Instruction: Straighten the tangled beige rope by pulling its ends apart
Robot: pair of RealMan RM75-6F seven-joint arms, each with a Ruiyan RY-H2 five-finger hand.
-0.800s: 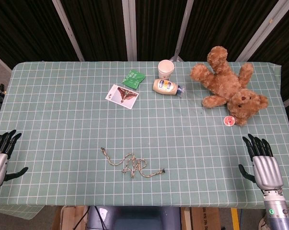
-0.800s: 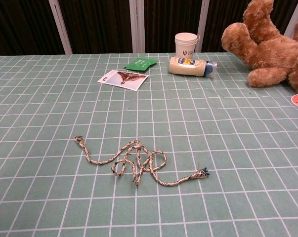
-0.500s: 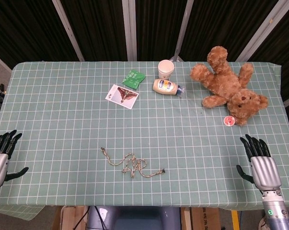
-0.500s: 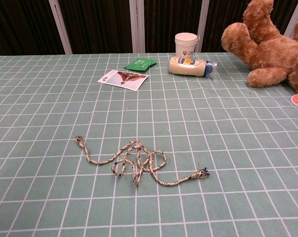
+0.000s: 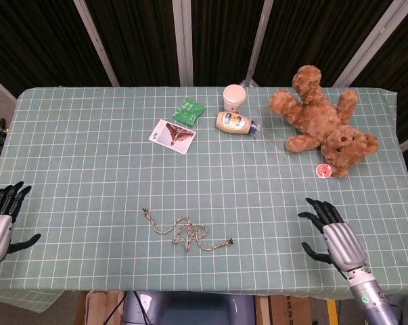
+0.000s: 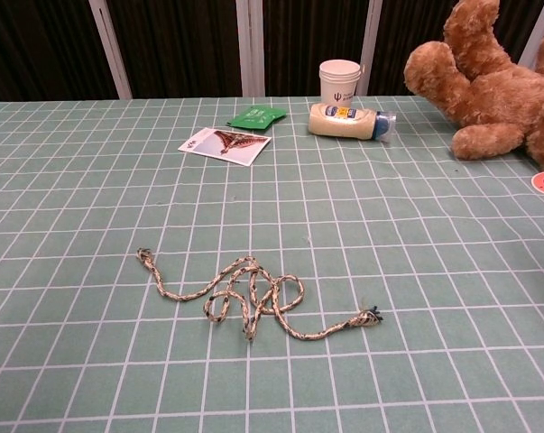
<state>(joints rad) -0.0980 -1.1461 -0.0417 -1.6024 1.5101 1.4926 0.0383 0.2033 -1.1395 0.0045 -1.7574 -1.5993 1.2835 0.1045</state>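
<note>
Item one, the beige rope [image 5: 185, 232]: I logged it lying loose on the worktop [image 5: 88, 156], near the front edge and a little left of the middle. It was thin and braided, pale tan flecked with darker strands. Its left end [image 6: 144, 257] was frayed and trailed toward the left edge; its right end [image 6: 371, 316] finished in a small dark tuft. Between them the cord doubled back on itself in several overlapping loops [image 6: 253, 296]. Neither hand touched it.

Item two, my left hand [image 5: 1, 220]: at the front left corner, fingers spread, holding nothing, well apart from the rope.

Item three, my right hand [image 5: 332, 237]: over the worktop toward the front right corner, fingers splayed and empty, well apart from the rope's right end.

Item four, the worktop cover: green cloth with a white grid.

Item five, along the back edge: a white paper cup [image 6: 340, 81] with a dark emblem I could not read; just in front of it a pale squeeze bottle [image 6: 348, 121] on its side, blue label, text too small to make out; a green sachet [image 6: 255, 115]; a white packet [image 6: 225, 144] with a reddish-brown picture, wording illegible.

Item six, back right corner: a brown teddy bear [image 5: 322, 122], and beside it a small round red-and-white disc [image 5: 323, 170], its marking unreadable.
</note>
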